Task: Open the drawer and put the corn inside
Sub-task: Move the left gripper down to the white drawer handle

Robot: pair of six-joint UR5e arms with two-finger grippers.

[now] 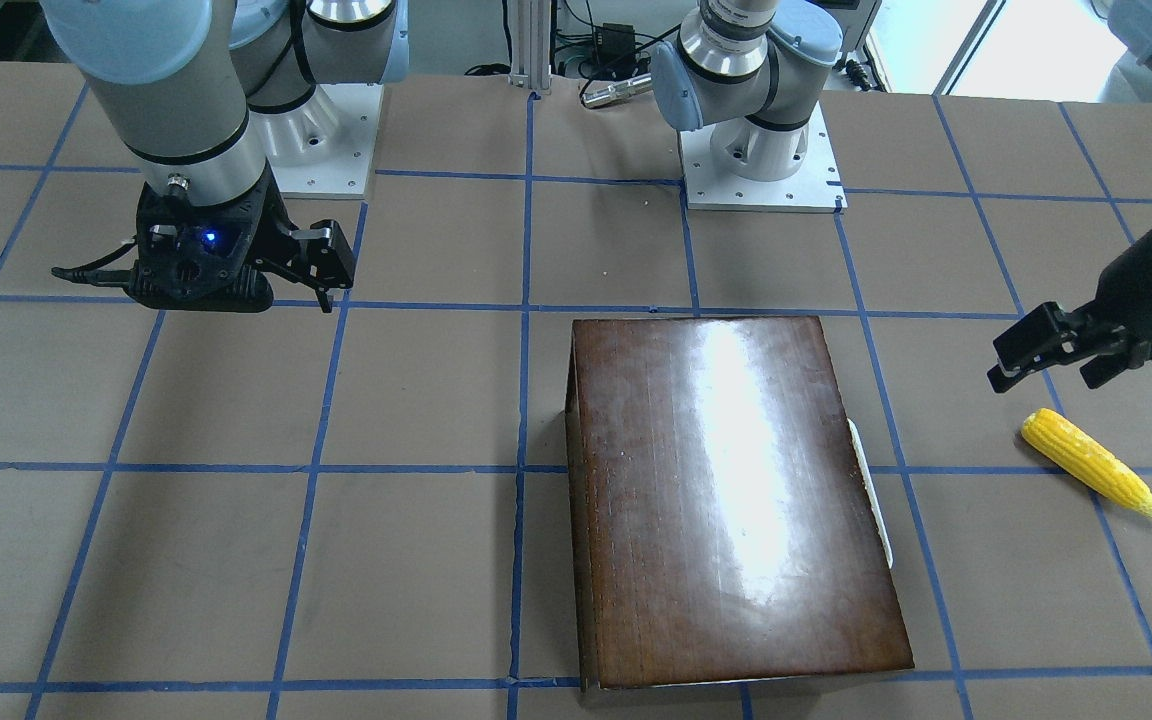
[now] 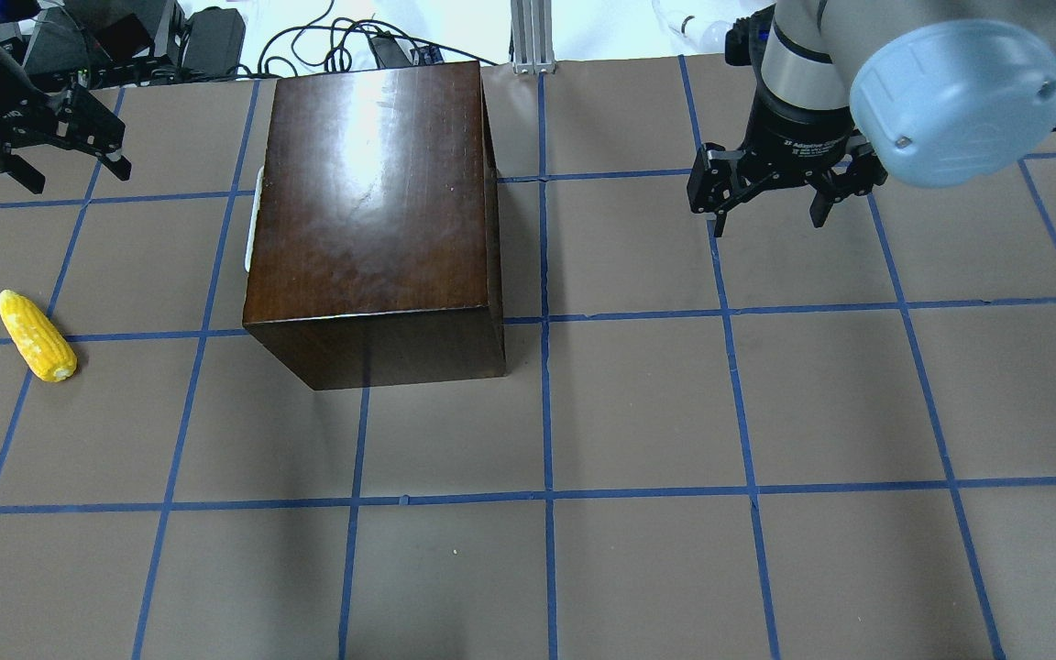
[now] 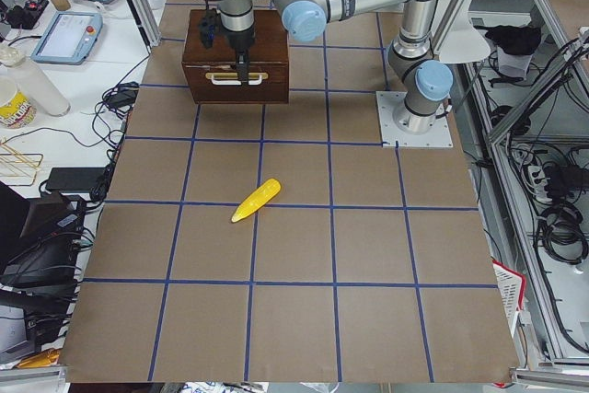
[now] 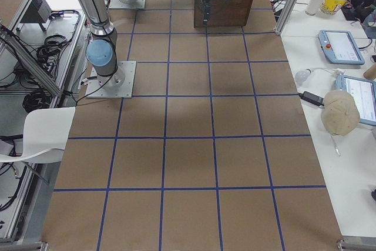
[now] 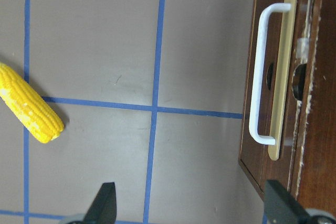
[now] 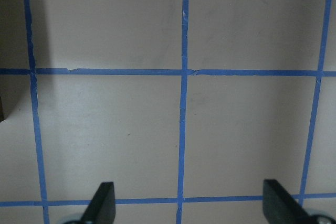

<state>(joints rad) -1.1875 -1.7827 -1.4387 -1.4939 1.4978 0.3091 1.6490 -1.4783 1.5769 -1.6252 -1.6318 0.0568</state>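
Note:
The glossy dark-brown box (image 2: 372, 211) stands on the table with its drawer shut. The drawer front (image 5: 287, 77) with its whitish handle (image 5: 261, 72) faces my left side; the handle also shows in the overhead view (image 2: 253, 220). The yellow corn (image 2: 38, 336) lies on the table to the left of the box, apart from it, and shows in the left wrist view (image 5: 29, 106). My left gripper (image 2: 79, 179) hangs open and empty above the table, between the corn and the drawer front. My right gripper (image 2: 766, 223) is open and empty, to the right of the box.
The table (image 2: 638, 412) is brown with a grid of blue tape lines. The arm bases (image 1: 761, 170) stand at the robot's edge. Cables and equipment (image 2: 170, 41) lie beyond the far edge, behind the box.

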